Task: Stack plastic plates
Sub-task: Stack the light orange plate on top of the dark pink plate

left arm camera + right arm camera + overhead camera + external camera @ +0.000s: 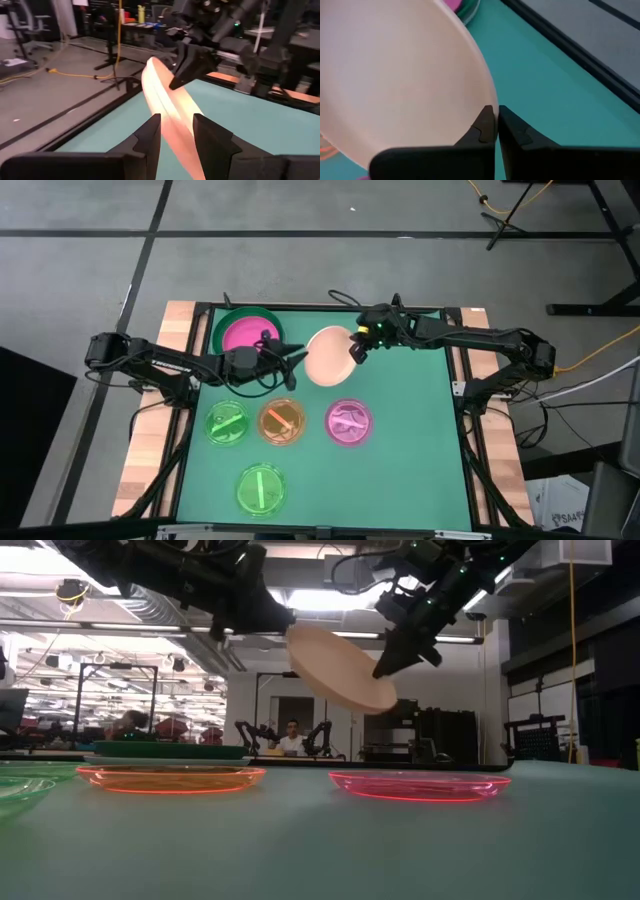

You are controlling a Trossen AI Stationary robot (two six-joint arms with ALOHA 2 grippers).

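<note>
Magenta plate (241,335) nested in dark green plate (222,320). Right gripper (496,116) pinches cream plate (328,356) rim; left gripper (176,131) spread astride it.

Both arms are dark, with jointed segments and black cables along them. The right gripper (352,352) shows small green lights near its wrist; its fingers (482,131) are black wedges

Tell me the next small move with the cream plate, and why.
Probably close the left tool on the cream plate: its fingers already straddle the rim, open, while the right tool pinches the opposite edge, holding it tilted above the table, beside the magenta plate stack.
</note>
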